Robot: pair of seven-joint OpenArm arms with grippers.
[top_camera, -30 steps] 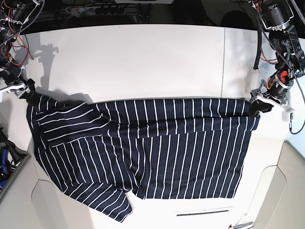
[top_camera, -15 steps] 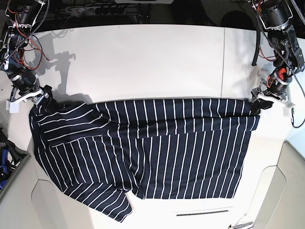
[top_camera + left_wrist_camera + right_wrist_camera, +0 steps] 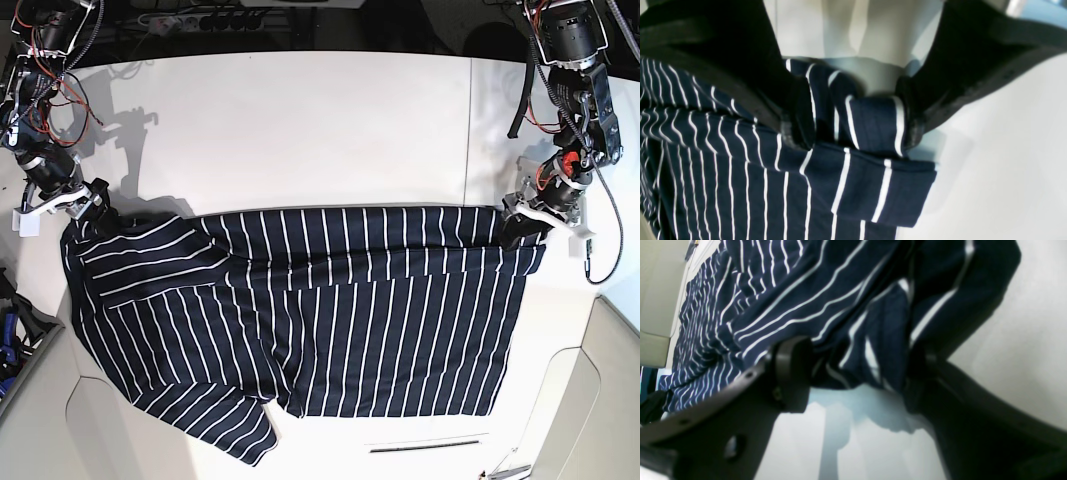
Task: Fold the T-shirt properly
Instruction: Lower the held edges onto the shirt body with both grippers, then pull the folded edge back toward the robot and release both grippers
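- While the T-shirt sprawls across the near half of the white desk, the whole far half sits bare, so plenty of room up there.
- Its top edge runs as a straight folded line from one side to the other; the bottom hem comes close to the desk's near edge, and one sleeve flops out at the near corner on the base view's left.
- Left hand is at the shirt's top corner, on the base view's right, just beside the desk's side edge. Its jaws stand wide with a bunched fold of cloth between the fingers; they touch it on both sides, but a real grip can't be told.
- Right hand is at the opposite top corner, also spread wide, with rumpled fabric sitting between its jaws. Same deal, looks loose.
- Shirt itself: dark navy, thin white stripes, wrinkled around the sleeve area, flatter toward the left hand's side.
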